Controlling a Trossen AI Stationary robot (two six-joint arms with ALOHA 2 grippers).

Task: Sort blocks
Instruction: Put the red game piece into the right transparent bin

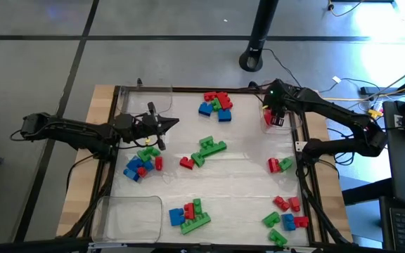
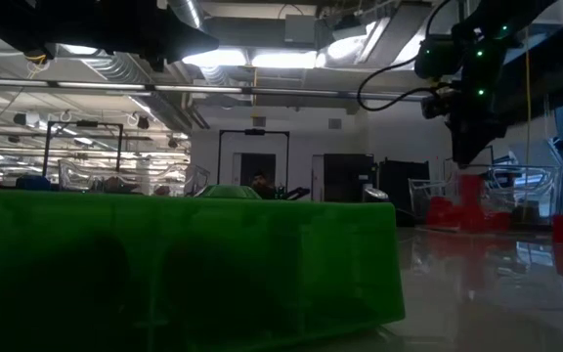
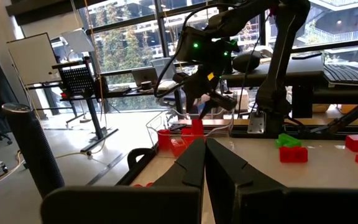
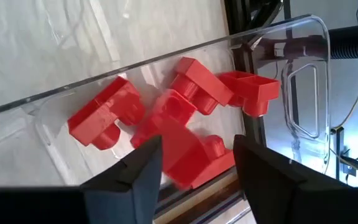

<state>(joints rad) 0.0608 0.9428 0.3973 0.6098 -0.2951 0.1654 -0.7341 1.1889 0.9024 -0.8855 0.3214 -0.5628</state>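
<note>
Right wrist view: right claw (image 4: 194,165), fingers apart, hovers over the clear tray (image 4: 294,74), red blocks (image 4: 166,121) pooled beneath it, apparently sorted by colour; left claw (image 3: 205,163) shut.

the blocks (image 1: 209,149) are small studded bricks in red, green and blue, scattered over the tabletop in loose heaps. a red, green and blue heap (image 1: 216,104) sits at the far edge, a blue-heavy one (image 1: 140,163) at the left, a green and red one mid-table. a blue, red and green pile (image 1: 189,215) lies near the front, another (image 1: 285,218) at front right. several red bricks (image 4: 185,118) lie tumbled together inside a clear tray at far right.
</note>
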